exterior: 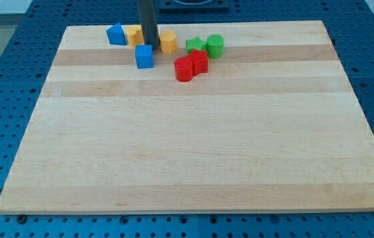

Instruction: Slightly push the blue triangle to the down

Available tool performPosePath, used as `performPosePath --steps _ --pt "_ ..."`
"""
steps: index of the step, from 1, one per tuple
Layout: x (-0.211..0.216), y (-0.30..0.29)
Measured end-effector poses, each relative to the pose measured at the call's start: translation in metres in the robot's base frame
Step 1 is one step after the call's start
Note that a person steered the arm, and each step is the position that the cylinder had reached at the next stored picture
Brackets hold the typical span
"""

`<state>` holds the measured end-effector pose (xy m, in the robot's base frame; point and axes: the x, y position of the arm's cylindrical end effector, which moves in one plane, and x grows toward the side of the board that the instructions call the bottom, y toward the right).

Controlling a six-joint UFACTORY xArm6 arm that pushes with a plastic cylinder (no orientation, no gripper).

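Blue triangle (116,34) sitting at the far left of the wooden desk (193,152), touching a yellow block (134,33). My tip (150,44), a bare rod serving as tool, grasping nothing, planted just right of that yellow, directly behind the blue cube (144,57). Further right: another yellow block (168,41), green star (195,45), green cylinder (215,45), two red blocks (192,66) huddled nearer.

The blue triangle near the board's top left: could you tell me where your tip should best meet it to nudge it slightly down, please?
I cannot grip, only push. I would set my tip on the top edge of the blue triangle and come from the view's top. That edge lies nearest the board rim; a yellow block touches its right. My tip stands right of it, above the blue cube.
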<state>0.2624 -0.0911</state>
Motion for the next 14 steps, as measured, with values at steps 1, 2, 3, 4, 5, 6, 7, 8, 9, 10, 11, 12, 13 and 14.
performPosePath --steps 1,2,3,4,5,6,7,8,9,10,11,12,13,14 --pt "-0.007 0.000" --pt "-0.026 0.000" --pt "-0.044 0.000" --pt "-0.062 -0.004" --pt "-0.071 -0.021" --pt "-0.070 -0.040" --pt "-0.070 -0.067" --pt "-0.070 -0.089" --pt "-0.070 -0.105" --pt "-0.070 -0.109" --pt "-0.063 -0.109" --pt "-0.054 -0.109" --pt "-0.047 -0.109" --pt "-0.033 -0.109"
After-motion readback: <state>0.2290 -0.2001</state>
